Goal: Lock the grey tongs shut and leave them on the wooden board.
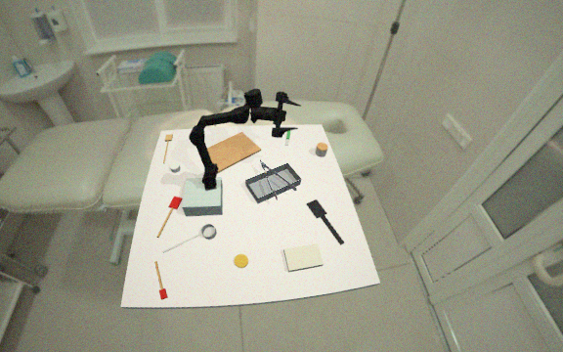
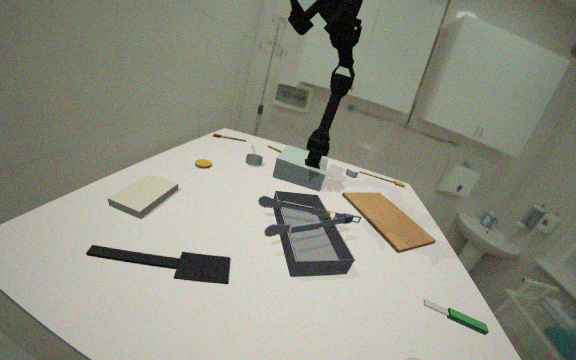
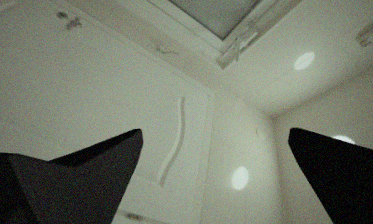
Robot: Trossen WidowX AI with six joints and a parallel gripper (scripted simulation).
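Observation:
The grey tongs [image 1: 262,163] [image 2: 276,230] lie open across the roasting tin [image 1: 252,192] [image 2: 320,268]. Their two arms spread apart over the tin, the rounded tips stick out past one long wall, and the hinge end sticks out past the opposite wall, towards the wooden board. The wooden board [image 1: 238,149] [image 2: 388,220] lies flat beside the tin with nothing on it. My gripper [image 1: 298,116] [image 3: 214,135] is open and empty, raised high above the table and well away from the tongs. Its fingers are out of frame in the exterior view.
The arm stands on a pale green block [image 1: 202,196] [image 2: 295,172]. A green-handled knife [image 1: 287,138] [image 2: 468,321] and an orange-topped jar [image 1: 322,150] are at the far side. A black spatula [image 1: 317,208] [image 2: 202,268] and a cream block [image 1: 303,257] [image 2: 143,194] lie beyond the tin.

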